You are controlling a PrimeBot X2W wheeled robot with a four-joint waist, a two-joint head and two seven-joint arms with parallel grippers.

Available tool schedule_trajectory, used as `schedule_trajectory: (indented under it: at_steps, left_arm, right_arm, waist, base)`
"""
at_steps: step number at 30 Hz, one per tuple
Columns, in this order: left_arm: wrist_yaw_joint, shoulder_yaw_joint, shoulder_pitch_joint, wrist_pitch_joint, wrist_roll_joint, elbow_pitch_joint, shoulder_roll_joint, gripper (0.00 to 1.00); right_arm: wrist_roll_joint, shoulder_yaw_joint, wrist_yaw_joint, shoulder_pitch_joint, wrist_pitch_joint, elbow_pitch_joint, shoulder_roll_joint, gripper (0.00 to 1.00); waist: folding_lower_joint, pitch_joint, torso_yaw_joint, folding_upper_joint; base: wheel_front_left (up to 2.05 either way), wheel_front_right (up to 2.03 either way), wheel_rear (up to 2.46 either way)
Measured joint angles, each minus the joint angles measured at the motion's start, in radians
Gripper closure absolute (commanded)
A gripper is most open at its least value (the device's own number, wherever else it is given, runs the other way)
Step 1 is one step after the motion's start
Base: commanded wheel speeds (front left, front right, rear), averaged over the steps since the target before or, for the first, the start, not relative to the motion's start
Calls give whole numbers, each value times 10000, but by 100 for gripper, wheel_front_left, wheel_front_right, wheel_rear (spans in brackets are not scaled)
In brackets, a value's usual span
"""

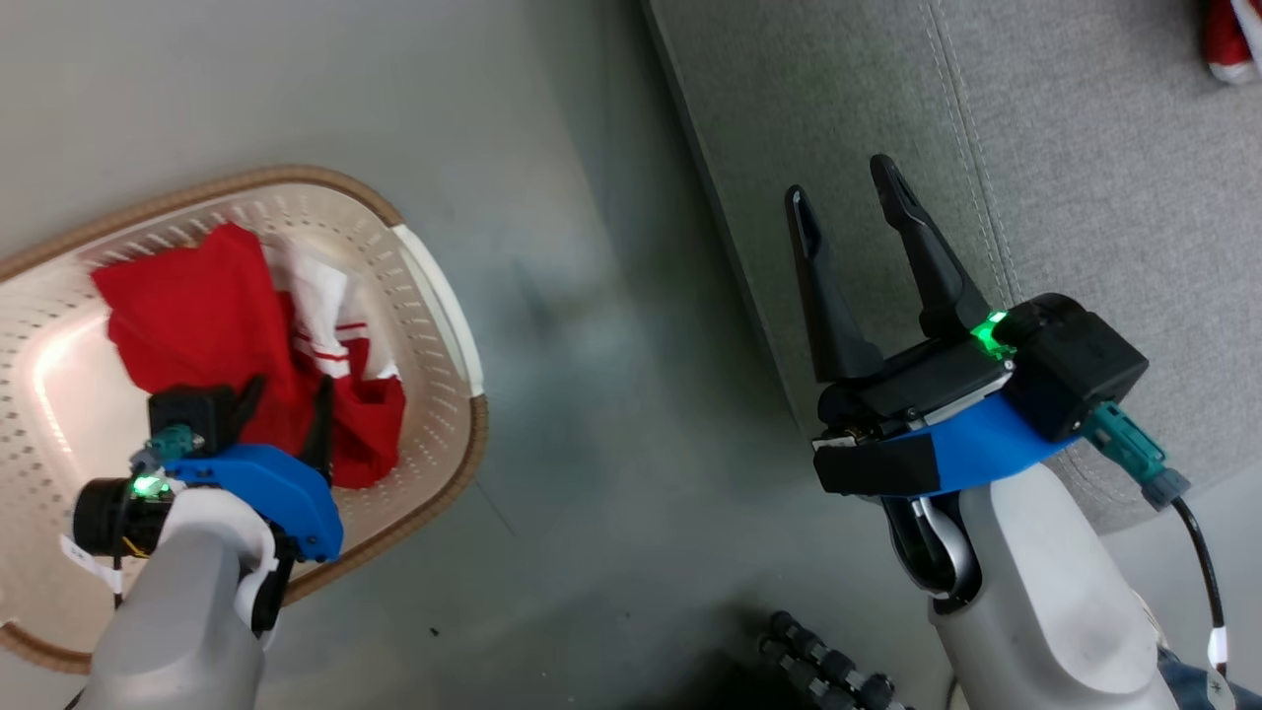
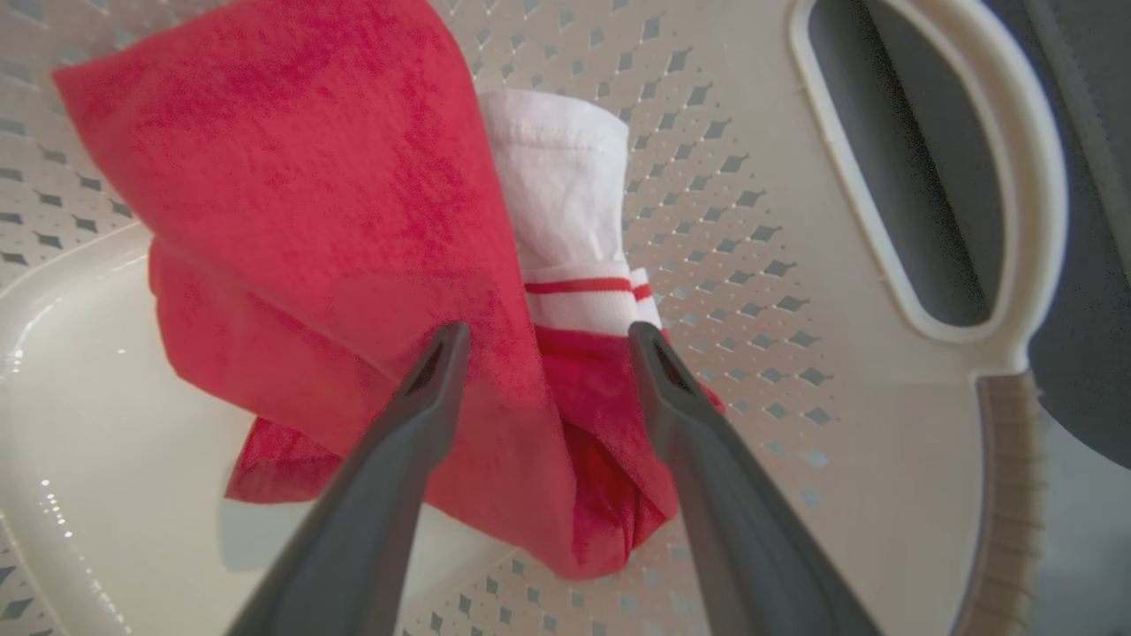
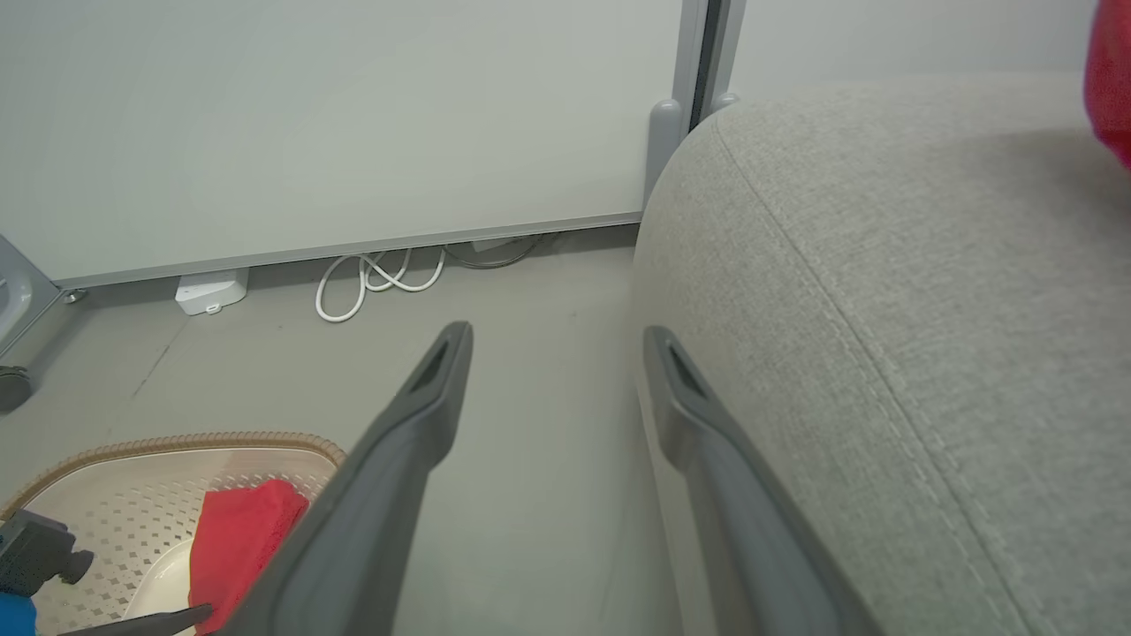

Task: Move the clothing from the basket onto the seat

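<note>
In the head view we are hanging our left gripper [image 1: 291, 383] inside the basket [image 1: 325, 182], forearm rising from the lower left and the wrist bent so the fingers are pointing down at the red garment [image 1: 197, 316]. It is lying crumpled toward the end with the white handle [image 1: 439, 296]. The jaws are standing wide apart and gripping nothing. We judge this arm is placed here because it is the one nearer the basket. Our right gripper [image 1: 840, 179] is hovering over the left edge of the seat [image 1: 1085, 197], just above where the cushion is meeting the floor [image 1: 592, 394], equally wide and empty (parked aside, we are guessing, to keep clear of the pick). The other garment [image 1: 1227, 39] is lying on the seat well away from that edge, so one piece seems delivered and one remains. In the left wrist view the left gripper [image 2: 548, 331] is straddling a fold of the red garment [image 2: 309, 221] just below its white band [image 2: 565, 177], with the basket wall [image 2: 751, 265] behind. We cannot tell whether the tips are touching cloth. In the right wrist view the right gripper [image 3: 557, 331] is framing bare floor just beside the seat's rounded side [image 3: 884, 309]. The basket [image 3: 177, 439] with its red garment [image 3: 239, 539] is sitting at lower left, and a sliver of the other garment [image 3: 1113, 79] is showing on the seat.
</note>
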Motion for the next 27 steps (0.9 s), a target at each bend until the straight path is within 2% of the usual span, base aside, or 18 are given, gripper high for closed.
schedule_trajectory:
  at_steps: [4, 12, 18, 19, 20, 22, 23, 27]
  left_arm:
    - [293, 213, -328, 8, -125, 395, 61, 0]
    - [1499, 351, -802, 290, -119, 1354, 186, 0]
    - [1639, 347, -1091, 376, -209, 1779, 50, 0]
    - [1636, 341, -1132, 360, -222, 1839, 35, 12]
    - [1634, 334, -1155, 359, -224, 1898, 17, 47]
    - [1584, 301, -1197, 347, -245, 2006, -6, 93]
    - [1557, 282, -1228, 341, -259, 2046, -8, 100]
    - [1526, 245, -1329, 268, -297, 2242, -12, 100]
  right_arm:
    - [184, 188, 0, -209, -109, 155, 10, 0]
    - [309, 194, 0, -417, -165, 209, 12, 0]
    - [336, 163, 0, -416, -169, 54, 15, 0]
    - [336, 153, 0, -416, -171, 40, 15, 0]
    - [336, 142, 0, -416, -171, 36, 15, 0]
    - [337, 138, 0, -416, -169, 35, 15, 0]
    - [337, 144, 0, -416, -169, 36, 15, 0]
    - [337, 155, 0, -424, -171, 44, 15, 0]
  waist:
    - [0, 484, -303, 0]
    - [-2, 896, -480, 0]
    - [-2, 1002, -407, 0]
    - [-2, 1013, -398, 0]
    - [-2, 1022, -390, 0]
    - [-2, 1031, -380, 0]
    - [-2, 1029, -379, 0]
    - [-2, 991, -383, 0]
  base:
    - [0, 0, 0]
    - [0, 0, 0]
    - [0, 0, 0]
    - [0, 0, 0]
    - [0, 0, 0]
    - [0, 0, 0]
    - [0, 0, 0]
    - [0, 0, 0]
